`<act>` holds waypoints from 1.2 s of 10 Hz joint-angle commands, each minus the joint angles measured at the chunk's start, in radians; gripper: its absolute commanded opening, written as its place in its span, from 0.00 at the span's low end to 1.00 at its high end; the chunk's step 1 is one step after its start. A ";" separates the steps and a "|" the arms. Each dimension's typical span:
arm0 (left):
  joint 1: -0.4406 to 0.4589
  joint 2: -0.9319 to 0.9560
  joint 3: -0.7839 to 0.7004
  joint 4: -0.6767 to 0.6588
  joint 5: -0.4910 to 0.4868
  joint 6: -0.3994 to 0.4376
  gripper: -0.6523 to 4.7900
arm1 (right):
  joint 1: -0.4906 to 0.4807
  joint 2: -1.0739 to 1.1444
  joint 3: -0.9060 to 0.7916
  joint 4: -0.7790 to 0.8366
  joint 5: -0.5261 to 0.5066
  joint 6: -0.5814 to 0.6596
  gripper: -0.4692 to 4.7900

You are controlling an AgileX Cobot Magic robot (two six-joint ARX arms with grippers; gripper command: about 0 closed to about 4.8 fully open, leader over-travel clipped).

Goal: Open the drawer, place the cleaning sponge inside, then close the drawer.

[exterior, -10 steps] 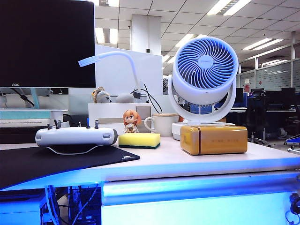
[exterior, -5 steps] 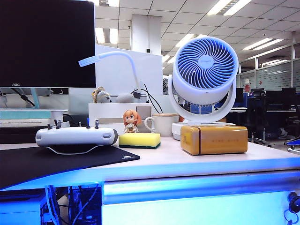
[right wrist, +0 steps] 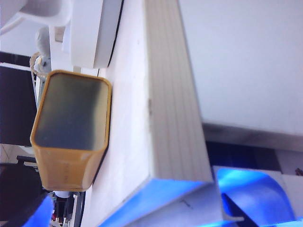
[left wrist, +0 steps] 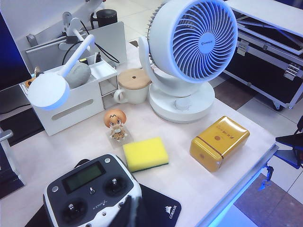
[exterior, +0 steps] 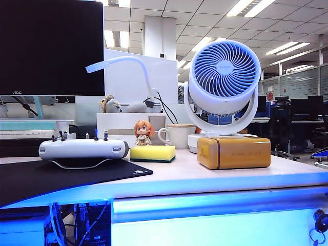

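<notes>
The cleaning sponge (exterior: 152,153), a yellow block with a dark green underside, lies flat on the desk between the controller and the amber box; it also shows from above (left wrist: 145,153). Under the desk edge, the drawer (exterior: 220,225) has a glossy blue-lit front that looks shut, with keys (exterior: 320,224) dangling at its right end. My left gripper (left wrist: 129,215) hovers over the controller, well short of the sponge; only one blurred dark finger shows. My right gripper (right wrist: 142,208) is at the desk's right corner, its blurred blue-lit fingers (right wrist: 251,189) wide apart, holding nothing.
An amber-yellow box (exterior: 233,152) stands right of the sponge, with a white fan (exterior: 223,82) and a mug (exterior: 177,136) behind it. A figurine (exterior: 143,131) stands behind the sponge. A white controller (exterior: 83,149) rests on a black mat (exterior: 61,177). A monitor (exterior: 51,46) fills the back left.
Nothing on the desk has moved. The keys at the drawer's right end hang slightly differently than a second ago.
</notes>
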 commanded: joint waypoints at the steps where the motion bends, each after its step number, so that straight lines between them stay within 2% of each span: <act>1: 0.000 -0.003 0.005 0.000 0.002 0.004 0.11 | 0.001 -0.010 0.002 0.145 -0.052 0.009 1.00; 3: 0.000 -0.003 0.005 -0.001 0.002 0.004 0.11 | -0.002 -0.010 -0.014 0.162 -0.089 0.023 1.00; 7: 0.000 -0.003 0.005 -0.001 0.003 0.004 0.11 | -0.019 -0.010 -0.096 0.167 -0.089 0.016 1.00; 12: 0.000 -0.003 0.005 -0.001 0.002 0.004 0.11 | -0.134 -0.030 -0.254 0.175 -0.082 -0.035 1.00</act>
